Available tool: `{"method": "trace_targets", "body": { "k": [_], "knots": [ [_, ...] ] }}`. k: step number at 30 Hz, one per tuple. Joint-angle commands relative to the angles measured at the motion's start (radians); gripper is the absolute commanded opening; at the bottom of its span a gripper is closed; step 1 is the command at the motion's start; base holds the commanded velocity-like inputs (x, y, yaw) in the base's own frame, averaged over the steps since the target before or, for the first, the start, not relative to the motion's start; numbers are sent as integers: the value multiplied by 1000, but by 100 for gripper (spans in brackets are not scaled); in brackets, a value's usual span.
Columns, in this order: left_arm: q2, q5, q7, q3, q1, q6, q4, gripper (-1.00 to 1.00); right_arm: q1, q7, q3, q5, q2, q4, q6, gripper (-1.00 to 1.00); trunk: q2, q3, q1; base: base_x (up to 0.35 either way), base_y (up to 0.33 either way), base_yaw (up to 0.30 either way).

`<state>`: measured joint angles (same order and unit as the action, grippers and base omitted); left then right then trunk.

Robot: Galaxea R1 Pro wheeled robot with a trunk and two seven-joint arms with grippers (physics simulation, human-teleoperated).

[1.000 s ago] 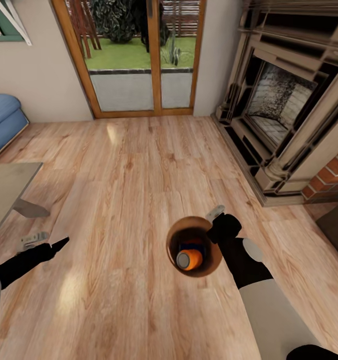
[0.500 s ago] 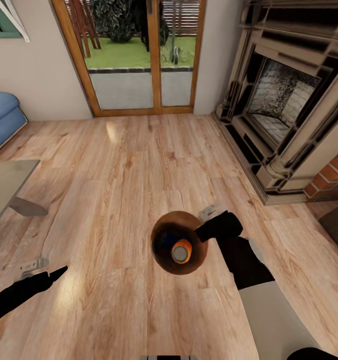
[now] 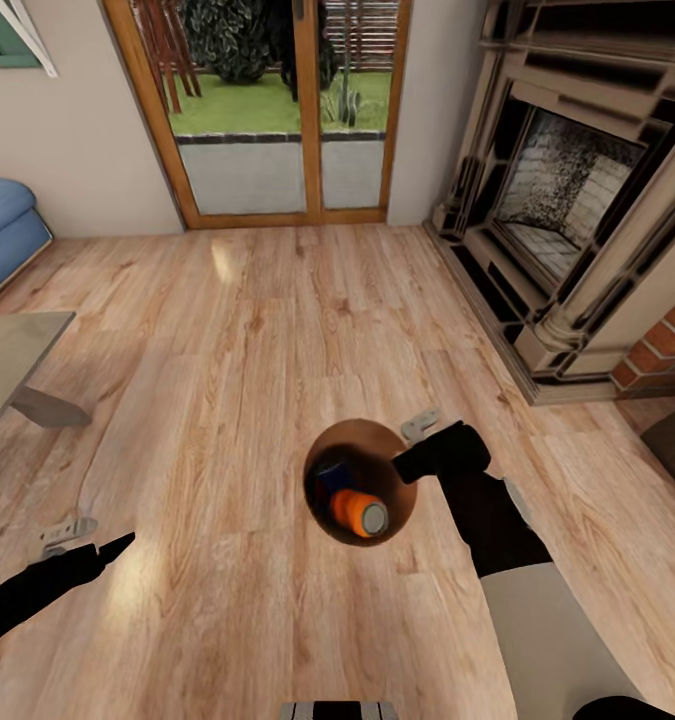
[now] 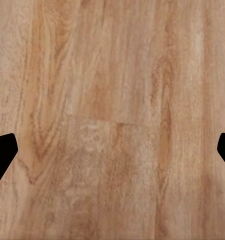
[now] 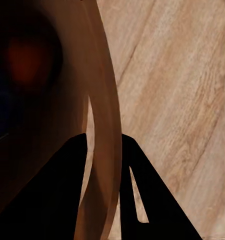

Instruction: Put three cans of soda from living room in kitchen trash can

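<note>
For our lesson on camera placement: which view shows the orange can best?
The head view: the orange can lies plainly inside the bin. The right wrist view gives just a dim reddish blur there; the left wrist view shows bare floor.

You've got two soda cans showing, one orange can (image 3: 360, 511) and one dark blue can (image 3: 329, 476), both inside the one trash can (image 3: 349, 436). Two grippers too: left gripper (image 3: 89, 536), right gripper (image 3: 413, 447).
</note>
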<state>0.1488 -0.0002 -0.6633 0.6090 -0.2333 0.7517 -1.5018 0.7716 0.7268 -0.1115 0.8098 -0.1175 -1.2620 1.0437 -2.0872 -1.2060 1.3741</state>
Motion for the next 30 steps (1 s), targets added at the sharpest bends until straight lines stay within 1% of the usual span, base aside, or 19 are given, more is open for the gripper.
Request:
{"method": "trace_targets", "body": {
  "k": [1, 7, 9, 11, 12, 13, 16, 17, 19, 20, 21, 23, 24, 25, 28, 30],
  "knots": [
    [0, 0, 0, 0, 0, 0, 0, 100, 1, 6, 1, -17, 0, 0, 3, -100, 0, 0, 0, 0, 0, 0],
    [0, 0, 1, 0, 0, 0, 0, 100, 1, 7, 1, -18, 0, 0, 3, -100, 0, 0, 0, 0, 0, 0],
    [0, 0, 1, 0, 0, 0, 0, 100, 1, 22, 3, -17, -1, 0, 3, -100, 0, 0, 0, 0, 0, 0],
    [0, 0, 3, 0, 0, -2, 0, 100, 1, 62, 42, -12, 0, 1, 3, -100, 0, 0, 0, 0, 0, 0],
    [0, 0, 3, 0, 0, -2, 0, 100, 1, 67, 52, -11, 0, 2, 3, -100, 0, 0, 0, 0, 0, 0],
    [0, 0, 3, 0, 0, -2, 0, 100, 2, 79, 75, -8, 0, 14, 3, -100, 0, 0, 0, 0, 0, 0],
    [0, 0, 4, 0, 0, -3, 0, 100, 3, 86, 90, -7, 3, 54, 3, -100, 0, 0, 0, 0, 0, 0],
    [0, 0, 4, 0, 0, -3, 0, 100, 5, 88, 98, -7, 9, 88, 3, -100, 0, 0, 0, 0, 0, 0],
    [0, 0, 4, 0, -1, -4, 0, 100, 7, 89, 112, -7, 17, 126, 3, -100, 0, 0, 0, 0, 0, 0],
    [0, 0, 4, 0, 0, -4, 0, 100, 13, 91, 144, -7, 35, 188, 3, -100, 0, 0, 0, 0, 0, 0],
    [0, 0, 4, 0, 0, -4, 1, 100, 24, 91, 160, -6, 49, 233, 3, -100, 0, 0, 0, 0, 0, 0],
    [0, -1, 4, 0, 0, -5, 2, 100, 38, 92, 171, -6, 64, 279, 3, -100, 0, 0, 0, 0, 0, 0],
    [0, -1, 4, 0, 0, -5, 5, 100, 52, 92, 178, -6, 80, 319, 3, -100, 0, 0, 0, 0, 0, 0],
    [0, -1, 4, 0, 0, -6, 6, 100, 58, 92, 181, -6, 88, 337, 3, -100, 0, 0, 0, 0, 0, 0],
    [0, -1, 4, 0, -1, -7, 11, 100, 101, 92, 188, -7, 133, 442, 3, -100, 0, 0, 0, 0, 0, 0],
    [0, -1, 4, 0, -1, -7, 11, 100, 112, 92, 189, -7, 145, 469, 3, -100, 0, 0, 0, 0, 0, 0]
  ]
}}
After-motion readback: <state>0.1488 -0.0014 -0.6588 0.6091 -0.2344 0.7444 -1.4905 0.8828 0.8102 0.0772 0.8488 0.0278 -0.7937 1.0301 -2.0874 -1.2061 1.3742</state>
